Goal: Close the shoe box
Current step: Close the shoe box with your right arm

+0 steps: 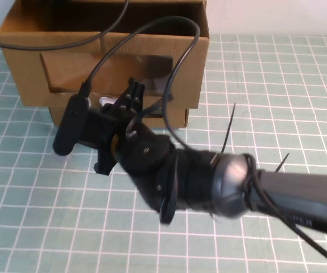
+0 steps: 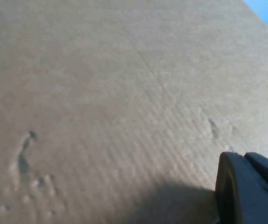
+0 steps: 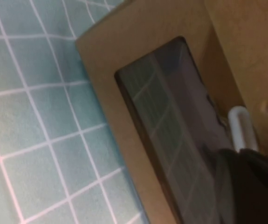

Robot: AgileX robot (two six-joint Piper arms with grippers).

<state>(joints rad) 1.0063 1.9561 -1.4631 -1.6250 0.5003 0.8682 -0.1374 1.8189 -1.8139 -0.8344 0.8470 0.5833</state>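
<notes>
A: From the high view, where is the shoe box (image 1: 103,68)?

B: It stands at the far side of the green gridded desk (image 1: 38,216), just beyond the right gripper (image 1: 126,99). The right arm (image 1: 299,199) reaches in from the near right corner, its wrist turned so the fingers point at the box's front, close to the white tab (image 1: 107,101). The upper part of the box juts out a little toward the fingers, so the drawer looks not fully home. Whether the fingers are apart or together cannot be told here; the wrist body covers them.

A: And the left wrist view?

B: Only plain cardboard fills it, very close, with a dark edge of the left gripper (image 2: 250,191) in one corner. That gripper sits hard by a wall of the box; its fingers' opening cannot be told, and nothing shows in them.

A: The right wrist view?

B: The clear window (image 3: 171,121) lies right ahead of the fingers, the tab just beside their dark tip.

A: How should the box handle?

B: Probably light, stiff cardboard that slides easily. Better to push on the cardboard frame near the tab, not the thin plastic window, which would likely flex.
</notes>
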